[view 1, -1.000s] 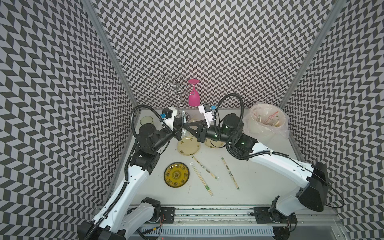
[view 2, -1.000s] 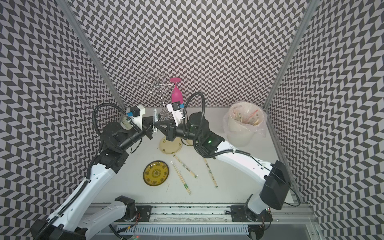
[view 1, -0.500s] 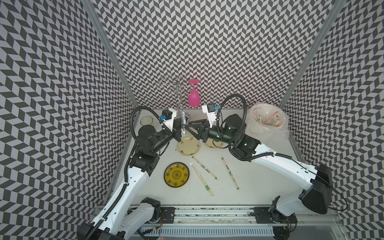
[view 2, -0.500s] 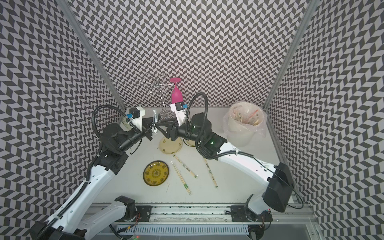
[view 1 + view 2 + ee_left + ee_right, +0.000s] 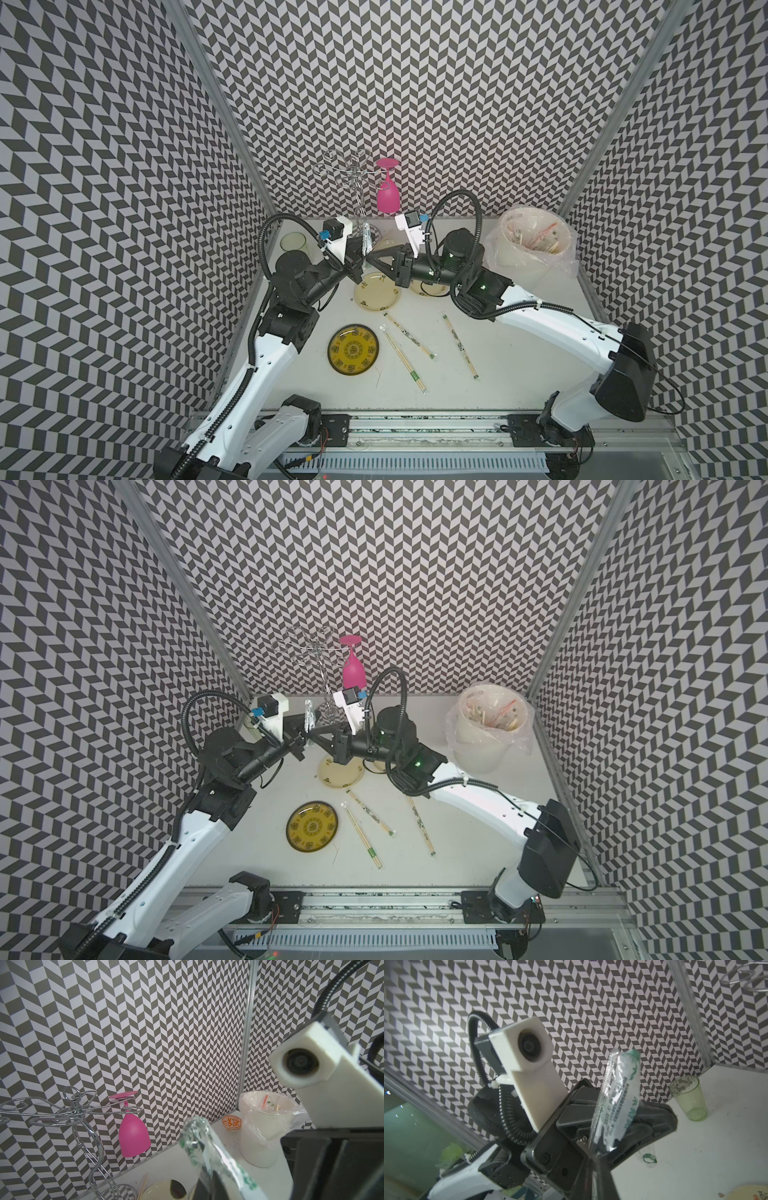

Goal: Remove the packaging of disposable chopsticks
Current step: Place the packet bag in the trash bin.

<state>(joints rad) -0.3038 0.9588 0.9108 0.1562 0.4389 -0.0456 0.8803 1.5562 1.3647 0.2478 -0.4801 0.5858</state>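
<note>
The upright sleeve is clear, glossy, crinkled plastic film with green print. The chopsticks in the lower middle of the frame look like pale bare wood. The rack is shiny chromed wire, the goblet smooth matt pink plastic, and the tabletop matt white.

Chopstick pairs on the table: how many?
3. Green-banded pair beside the yellow plate; printed pair right next to it; second printed pair nearer the right arm. Others may hide under the arms.
</note>
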